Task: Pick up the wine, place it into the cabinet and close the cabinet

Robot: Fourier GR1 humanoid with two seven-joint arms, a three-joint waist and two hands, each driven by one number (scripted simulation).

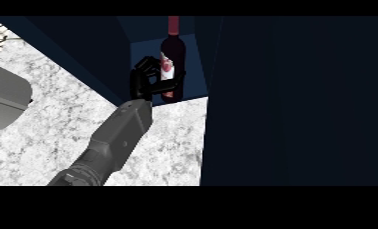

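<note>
Grey object [13, 98]: a rounded grey shape at the far left edge, lying on the worktop – cut off by the frame, so what it is cannot be told.
Worktop [59, 123]: pale speckled stone, filling the lower left and running up to the foot of the cabinet.
Forearm [111, 148]: one grey forearm rises from the lower edge on the left side and slants up and to the right toward the cabinet's opening; which arm it is cannot be told with certainty from this view, though its place suggests the left.
Hand [148, 79]: black, at the mouth of the cabinet, its fingers curled round the lower body of the wine bottle, the thumb crossing in front near the label.
Wine bottle [173, 53]: dark glass with a red capsule on its neck and a pale label – standing upright inside the cabinet's open compartment, held by the hand.
Cabinet [96, 48]: dark blue, with the narrow lit compartment in the middle of the view.
Cabinet door [288, 103]: a tall dark panel to the right of the bottle, swung open and covering the right half of the view.
</note>
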